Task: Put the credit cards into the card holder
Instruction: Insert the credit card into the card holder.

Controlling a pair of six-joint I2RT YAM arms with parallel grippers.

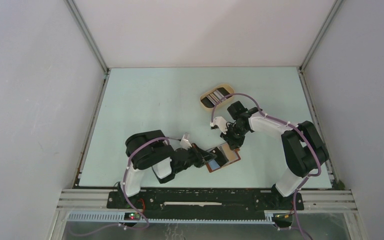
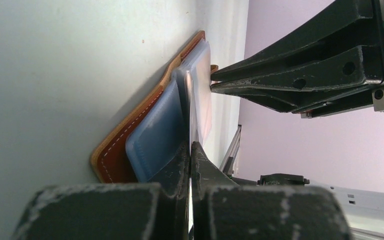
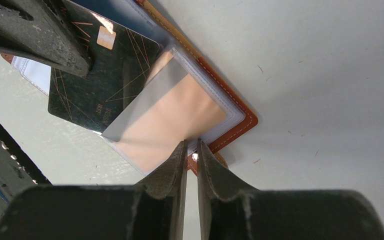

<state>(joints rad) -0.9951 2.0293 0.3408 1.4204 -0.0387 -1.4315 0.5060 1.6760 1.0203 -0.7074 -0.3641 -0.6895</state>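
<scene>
The card holder (image 1: 231, 160) lies open on the table, reddish-brown leather (image 3: 236, 126) with clear plastic sleeves (image 3: 180, 110) fanned up from it. My left gripper (image 1: 206, 156) is shut on a black credit card (image 3: 102, 75) with copper lines and a chip. The card's far end sits inside a clear sleeve. In the left wrist view that gripper (image 2: 190, 145) pinches the card edge-on, above the brown cover (image 2: 111, 161). My right gripper (image 3: 191, 143) is closed on the sleeves' outer edge, with only a thin gap between its jaws, beside the cover's snap tab.
A beige oval tray (image 1: 205, 102) stands behind the right gripper (image 1: 231, 143), with more cards (image 1: 216, 95) lying in it. The two arms meet over the card holder near the table's front edge. Grey walls enclose the table on three sides.
</scene>
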